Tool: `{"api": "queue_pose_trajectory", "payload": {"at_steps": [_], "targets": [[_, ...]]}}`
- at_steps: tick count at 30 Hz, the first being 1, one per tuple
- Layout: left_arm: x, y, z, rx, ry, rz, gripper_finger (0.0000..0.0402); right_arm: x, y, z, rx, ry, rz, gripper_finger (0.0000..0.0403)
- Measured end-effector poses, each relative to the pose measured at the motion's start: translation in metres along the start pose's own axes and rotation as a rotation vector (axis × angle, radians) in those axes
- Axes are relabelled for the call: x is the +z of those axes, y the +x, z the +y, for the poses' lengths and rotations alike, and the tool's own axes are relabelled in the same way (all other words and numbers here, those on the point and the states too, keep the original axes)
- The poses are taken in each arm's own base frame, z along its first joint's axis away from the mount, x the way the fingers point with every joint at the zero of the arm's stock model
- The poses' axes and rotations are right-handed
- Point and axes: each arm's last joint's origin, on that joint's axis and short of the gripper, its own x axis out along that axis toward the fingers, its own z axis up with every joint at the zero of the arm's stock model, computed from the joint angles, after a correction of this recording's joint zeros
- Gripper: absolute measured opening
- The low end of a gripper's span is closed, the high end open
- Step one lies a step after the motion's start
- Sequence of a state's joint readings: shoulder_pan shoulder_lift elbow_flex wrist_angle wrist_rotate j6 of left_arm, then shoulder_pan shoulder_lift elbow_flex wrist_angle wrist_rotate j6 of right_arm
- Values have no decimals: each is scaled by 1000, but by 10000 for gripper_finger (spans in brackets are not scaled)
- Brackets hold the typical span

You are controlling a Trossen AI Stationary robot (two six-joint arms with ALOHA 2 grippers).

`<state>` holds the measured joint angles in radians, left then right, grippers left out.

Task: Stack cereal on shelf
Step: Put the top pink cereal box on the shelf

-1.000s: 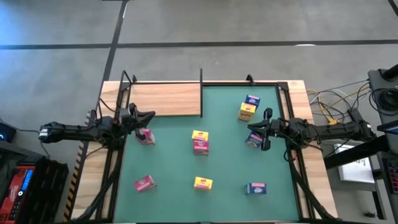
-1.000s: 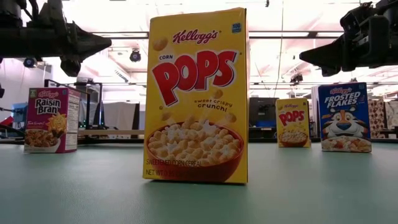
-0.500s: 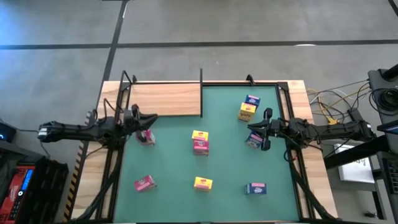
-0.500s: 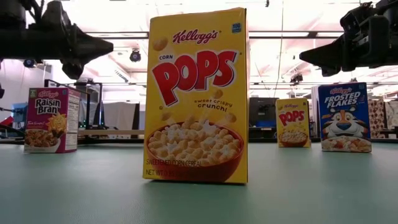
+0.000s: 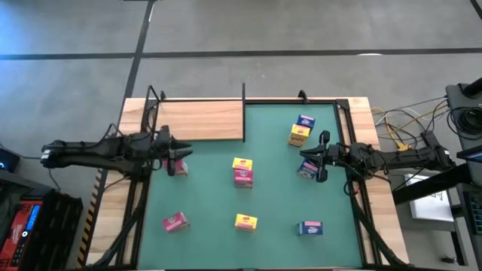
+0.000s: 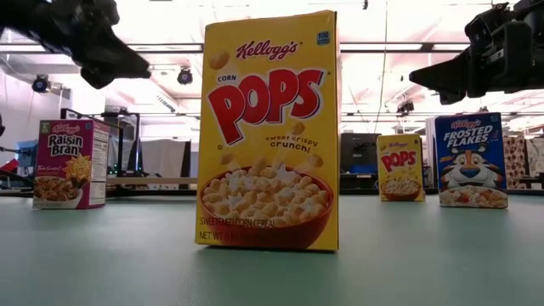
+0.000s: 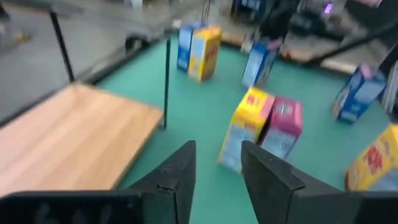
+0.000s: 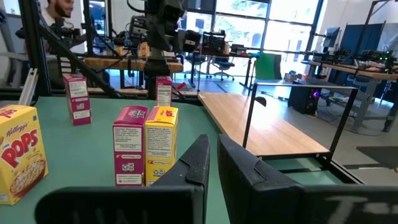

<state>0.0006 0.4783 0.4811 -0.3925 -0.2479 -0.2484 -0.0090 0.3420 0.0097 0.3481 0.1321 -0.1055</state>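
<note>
Small cereal boxes stand on the green mat: a pink one (image 5: 178,167) partly under my left gripper, a yellow and pink pair (image 5: 242,172) mid-mat, a yellow and blue pair (image 5: 300,129) toward the far right, and a blue one (image 5: 307,172) under my right gripper. Three more stand along the near side: pink (image 5: 175,221), yellow (image 5: 246,222), blue (image 5: 309,228). The light-wood shelf board (image 5: 199,120) with thin black posts lies at the far left. My left gripper (image 5: 186,153) hovers open by a narrow gap (image 7: 217,155). My right gripper (image 5: 303,159) hovers shut (image 8: 213,149).
Black frame rails run along the mat's left and right sides. In the low view a Corn Pops box (image 6: 270,127) fills the middle, with Raisin Bran (image 6: 70,163) to its left and Frosted Flakes (image 6: 473,160) to its right. A person (image 8: 59,9) stands beyond the table. Cables lie off the table's right edge.
My left gripper has swung a little toward the table's near edge, staying beside the shelf board's near corner and partly over the pink box, and its arm has turned slightly. The right arm and all boxes have kept still.
</note>
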Motion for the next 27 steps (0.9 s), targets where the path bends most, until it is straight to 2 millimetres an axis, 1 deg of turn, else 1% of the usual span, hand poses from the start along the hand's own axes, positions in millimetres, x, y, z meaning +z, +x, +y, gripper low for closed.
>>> {"api": "queue_pose_trajectory", "payload": {"at_steps": [2,5,9,16,23,27], "targets": [[3,-3,0,24,15,93,114,0,0,0,0,0,0,22],[1,-3,0,45,12,229,114,0,0,0,0,0,-1,22],[-1,1,-2,8,-6,294,114,0,0,0,0,0,-1,22],[6,7,-6,8,-27,364,114,0,0,0,0,0,-1,22],[7,16,-11,37,-60,555,114,0,0,0,0,0,-1,22],[6,13,-10,64,-52,658,114,0,0,0,0,0,-1,22]]}}
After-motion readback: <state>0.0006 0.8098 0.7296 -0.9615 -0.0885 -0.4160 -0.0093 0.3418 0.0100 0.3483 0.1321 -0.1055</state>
